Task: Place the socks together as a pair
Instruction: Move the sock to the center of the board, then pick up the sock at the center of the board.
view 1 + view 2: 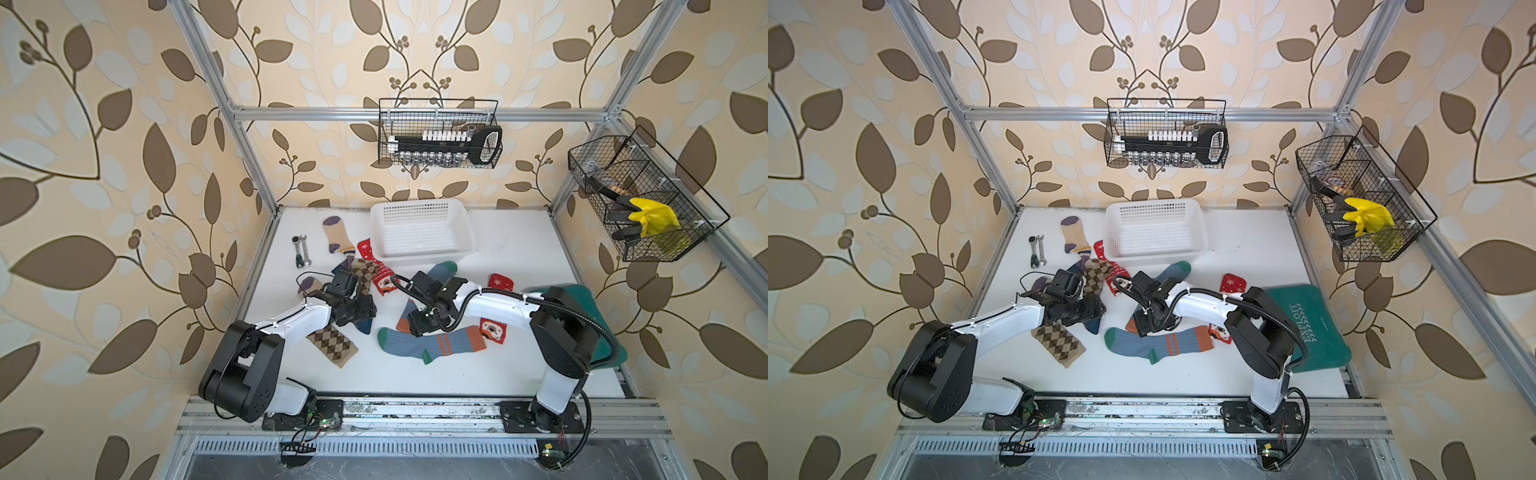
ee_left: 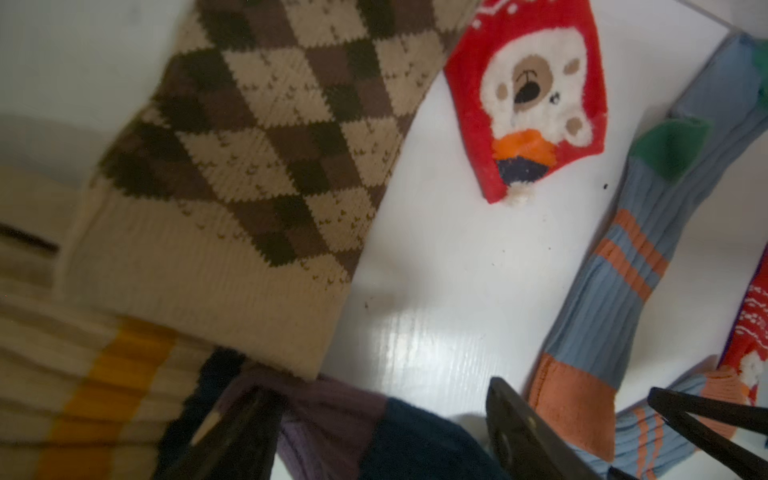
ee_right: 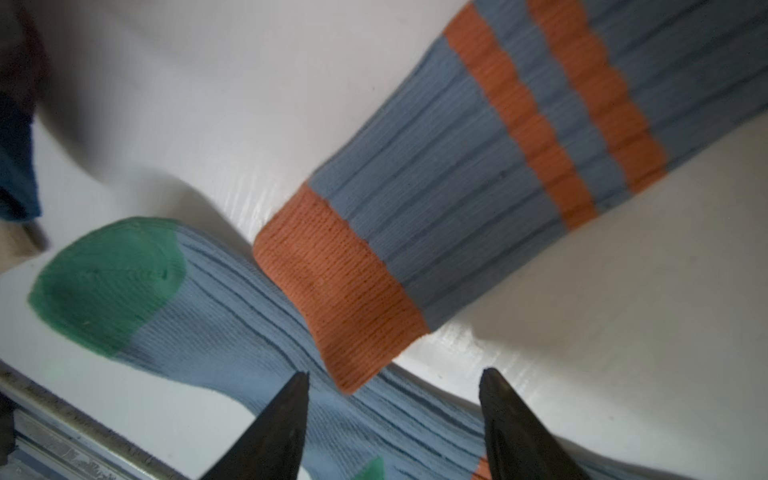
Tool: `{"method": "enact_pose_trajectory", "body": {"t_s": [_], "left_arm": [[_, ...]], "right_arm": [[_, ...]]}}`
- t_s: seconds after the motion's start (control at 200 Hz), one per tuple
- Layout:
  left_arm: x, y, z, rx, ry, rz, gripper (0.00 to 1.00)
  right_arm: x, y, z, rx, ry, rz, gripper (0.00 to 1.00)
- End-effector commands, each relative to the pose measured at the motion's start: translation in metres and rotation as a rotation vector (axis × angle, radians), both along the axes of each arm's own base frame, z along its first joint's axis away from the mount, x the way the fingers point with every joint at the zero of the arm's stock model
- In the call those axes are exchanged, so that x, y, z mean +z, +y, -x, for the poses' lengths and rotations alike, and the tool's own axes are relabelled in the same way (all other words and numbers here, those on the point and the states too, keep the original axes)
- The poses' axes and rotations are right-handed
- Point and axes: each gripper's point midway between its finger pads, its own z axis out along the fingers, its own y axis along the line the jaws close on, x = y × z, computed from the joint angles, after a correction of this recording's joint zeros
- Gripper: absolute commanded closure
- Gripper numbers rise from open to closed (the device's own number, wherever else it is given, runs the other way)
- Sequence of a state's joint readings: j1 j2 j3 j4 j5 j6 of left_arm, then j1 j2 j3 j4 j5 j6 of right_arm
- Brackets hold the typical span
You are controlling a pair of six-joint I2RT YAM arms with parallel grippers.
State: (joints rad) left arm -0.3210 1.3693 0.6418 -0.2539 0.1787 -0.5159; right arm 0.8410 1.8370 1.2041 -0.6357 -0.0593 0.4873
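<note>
Right pincer (image 3: pixel 397 374) stood open, empty, above two blue-grey socks (image 3: pixel 457 187) crossed on the table (image 1: pixel 519 249), on the white basket's (image 1: pixel 424 254) near side. Left pincer (image 2: pixel 376 386) likewise open. We judged: nip the upper cuff, swing it parallel.

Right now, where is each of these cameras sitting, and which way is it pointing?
Both top views: high at the front, looking down at the sock-strewn table; left arm and right arm show.
Left wrist: on the left arm, facing the argyle sock; left fingers show.
Right wrist: on the right arm, facing the orange-cuffed sock; right fingers show.
Shared: both wrist views see that orange-cuffed sock.
</note>
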Motion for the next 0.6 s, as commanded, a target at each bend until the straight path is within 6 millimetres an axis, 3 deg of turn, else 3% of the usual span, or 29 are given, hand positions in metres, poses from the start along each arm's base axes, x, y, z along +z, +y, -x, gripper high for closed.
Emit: {"method": "enact_pose_trajectory", "body": {"t_s": [0.0, 0.08, 0.27, 0.375, 0.595], "left_arm": [[0.011, 0.021, -0.004, 0.065, -0.065, -0.005, 0.2], [0.026, 0.031, -0.007, 0.098, -0.114, 0.003, 0.2], [0.052, 0.032, -0.004, 0.111, -0.215, 0.043, 0.19], [0.054, 0.03, -0.003, 0.107, -0.217, 0.061, 0.18], [0.061, 0.02, -0.006, 0.082, -0.211, 0.104, 0.16]], "right_arm": [[-0.004, 0.012, -0.003, 0.009, 0.006, 0.004, 0.34], [-0.011, 0.01, -0.004, 0.011, 0.003, 0.032, 0.39], [-0.013, 0.001, -0.003, 0.011, -0.022, 0.063, 0.79], [0.009, -0.008, -0.003, 0.003, -0.074, 0.047, 0.91], [0.076, -0.023, -0.006, 0.015, -0.205, 0.019, 1.0]]}}
